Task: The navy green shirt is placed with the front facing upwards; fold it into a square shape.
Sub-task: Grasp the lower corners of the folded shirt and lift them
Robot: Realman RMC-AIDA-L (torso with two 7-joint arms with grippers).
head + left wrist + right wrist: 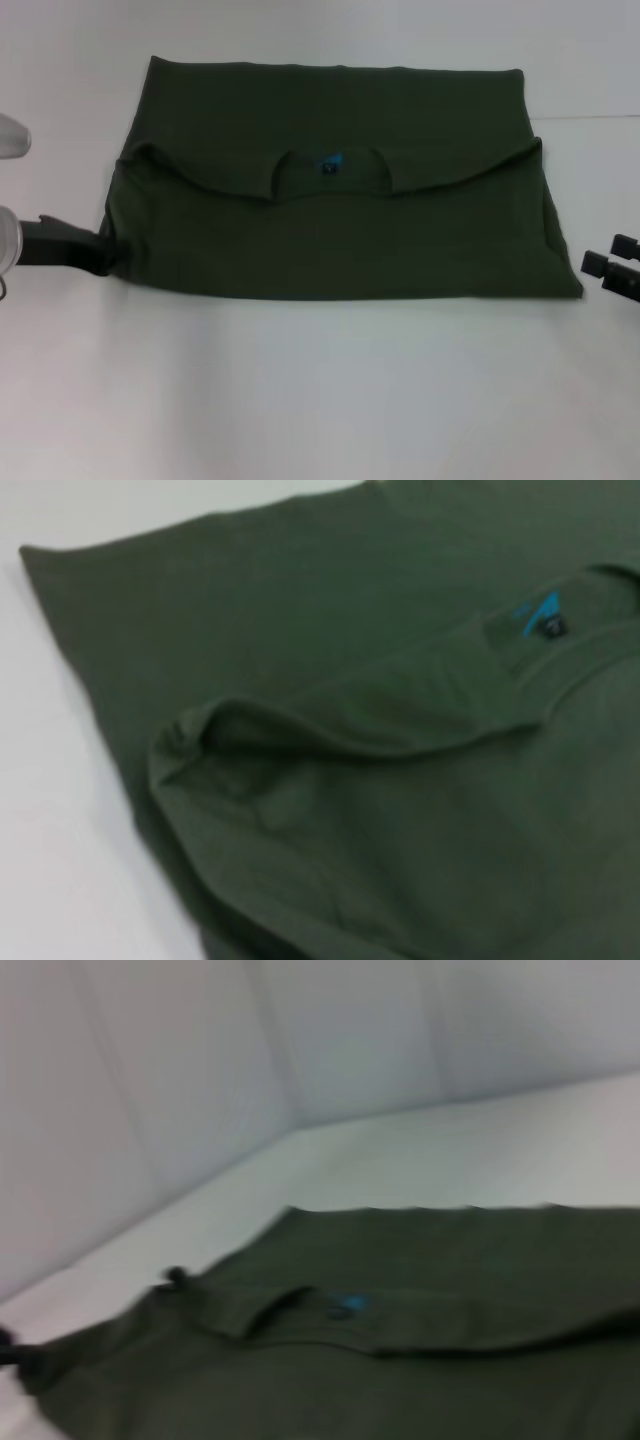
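Your navy green shirt [340,225] lies flat on the white counter [320,400], spread wide across the middle of the head view and already folded once: the near part has been brought over the far part, so the collar edge now runs left to right across the cloth. You can see the neck opening in the middle of that edge, with the small blue neck label [331,165] showing just inside it. The far layer reaches beyond the collar edge as a plain dark band. No chest lettering is visible from any view.

Your left gripper [100,255] sits at the shirt's near-left corner, holding the cloth edge; its dark body comes in from the left. It is clenched on the fabric. The left wrist view looks over the shirt's left side [380,810], where the folded edge bulges up in a soft roll, and the label [540,618] shows farther off.

Your right gripper [612,268] is at the right edge of the head view, just beside the shirt's near-right corner but apart from it, resting over bare counter. Only part of it shows, but its fingers stand open. Its wrist view takes in the shirt [400,1360] from the right.
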